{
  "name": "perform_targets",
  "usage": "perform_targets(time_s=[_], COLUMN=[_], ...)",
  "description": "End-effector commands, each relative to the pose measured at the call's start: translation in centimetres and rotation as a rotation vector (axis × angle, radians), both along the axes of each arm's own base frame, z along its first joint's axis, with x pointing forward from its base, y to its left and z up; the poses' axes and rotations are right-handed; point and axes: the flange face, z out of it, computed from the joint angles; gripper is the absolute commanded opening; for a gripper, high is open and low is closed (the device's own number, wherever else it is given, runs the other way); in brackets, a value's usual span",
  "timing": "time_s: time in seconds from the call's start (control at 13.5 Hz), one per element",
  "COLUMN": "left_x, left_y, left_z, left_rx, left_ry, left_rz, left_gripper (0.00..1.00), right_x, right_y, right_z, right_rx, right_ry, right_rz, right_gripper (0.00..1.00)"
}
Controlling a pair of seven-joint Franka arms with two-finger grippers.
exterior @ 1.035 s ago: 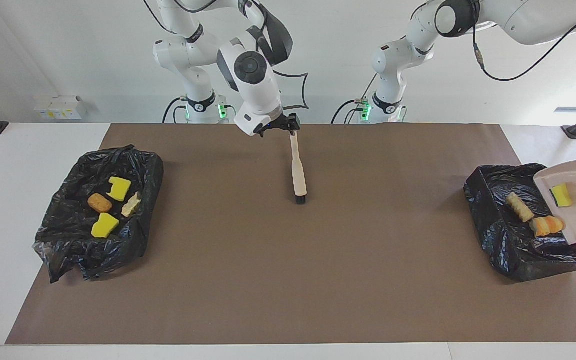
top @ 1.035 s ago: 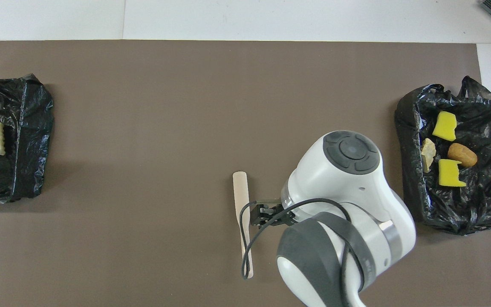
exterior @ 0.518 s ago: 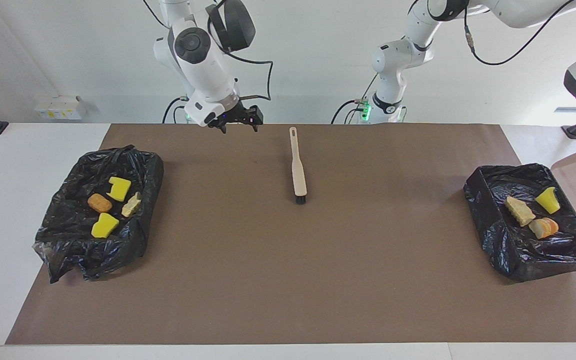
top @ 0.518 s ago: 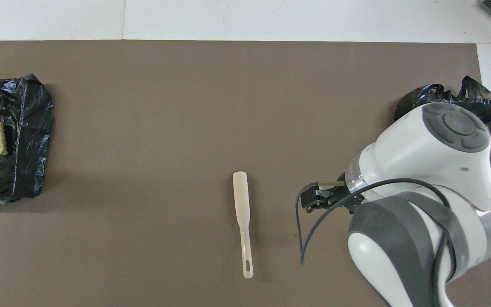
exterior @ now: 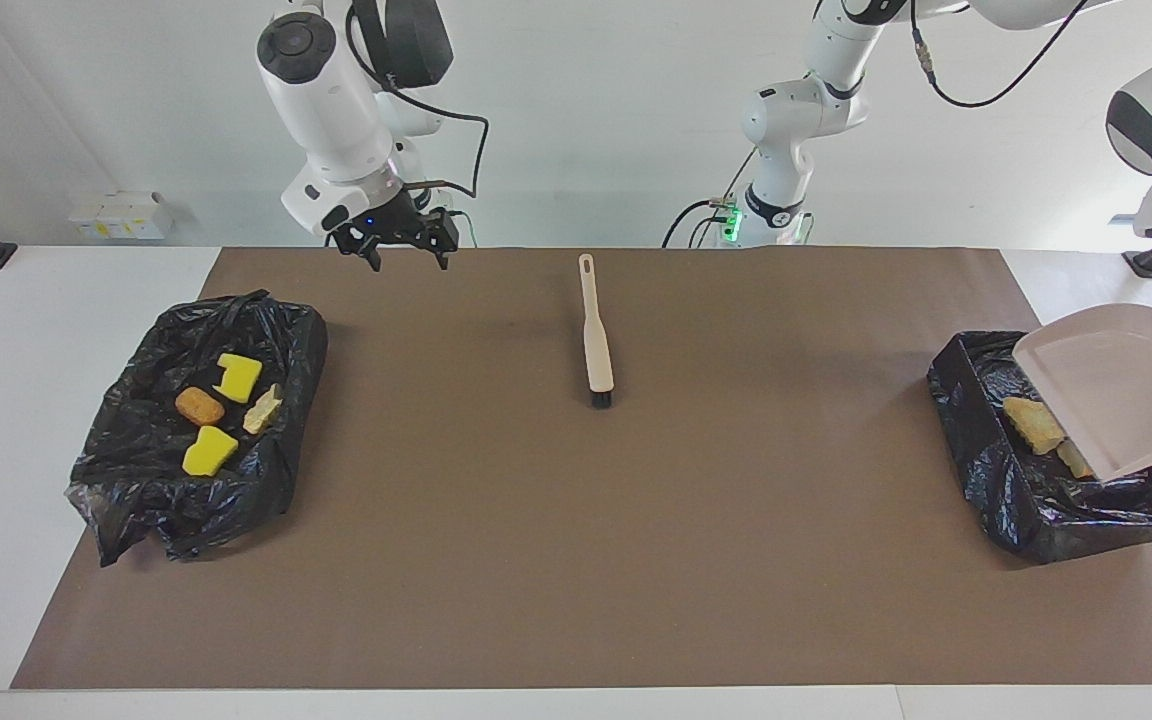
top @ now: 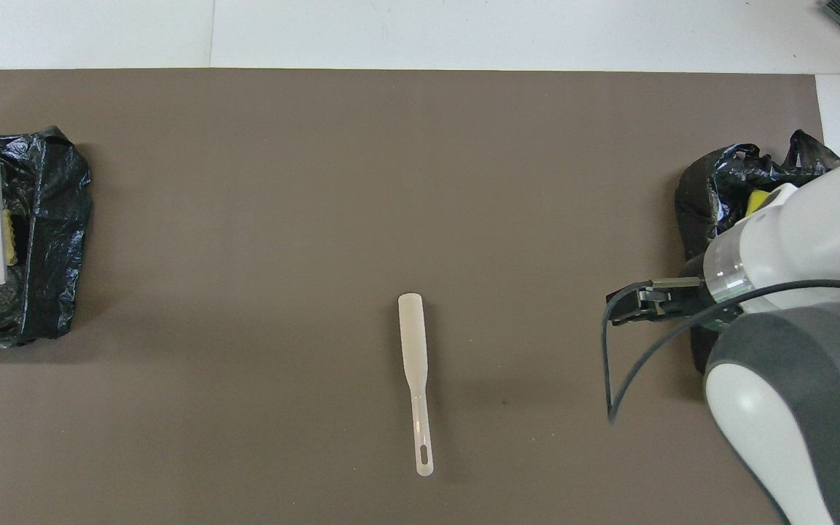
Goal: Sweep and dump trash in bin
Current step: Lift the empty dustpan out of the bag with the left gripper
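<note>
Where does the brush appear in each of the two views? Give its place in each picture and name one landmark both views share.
Facing view: the brush lies mid-mat, toward the robots, bristles pointing away from them.
Overhead view: the brush lies below centre, handle hole lowest.
Shared landmark: the black bin bag at the right arm's end of the table.

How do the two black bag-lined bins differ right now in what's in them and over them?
The black bag-lined bin at the right arm's end shows four pieces: two yellow sponge wedges, a brown nugget and a beige lump. The bin at the left arm's end shows only two pale beige pieces. Nothing covers the first; a tilted beige dustpan hangs over the second. Both sit on the brown mat.
</note>
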Motion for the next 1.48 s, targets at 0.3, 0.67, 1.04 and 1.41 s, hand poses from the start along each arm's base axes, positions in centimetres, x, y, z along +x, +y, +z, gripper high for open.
perform_targets(time_s=[0.3, 0.67, 1.04, 1.41], left_x=[-1.2, -0.3, 0.5, -1.5], left_y=[-10.3, -21.9, -34.5, -45.0], left_z=[-5.7, -8.9, -14.6, -17.5], left_rx=[-0.389, -0.528, -0.656, -0.734], left_ry=[-0.045, -0.183, -0.334, -0.338], left_rz=[0.207, 0.580, 1.216, 1.325], left_gripper=[0.00, 0.00, 0.00, 0.00], right_x=[1.6, 2.0, 1.8, 1.6], right_y=[-12.5, -15.1, -15.1, -14.5], right_z=[1.6, 5.9, 6.0, 6.0], right_rx=[-0.061, -0.126, -0.115, -0.090], right_ry=[-0.050, -0.115, -0.128, -0.107], right_rz=[-0.070, -0.008, -0.010, -0.003], right_gripper=[1.00, 1.00, 1.00, 1.00])
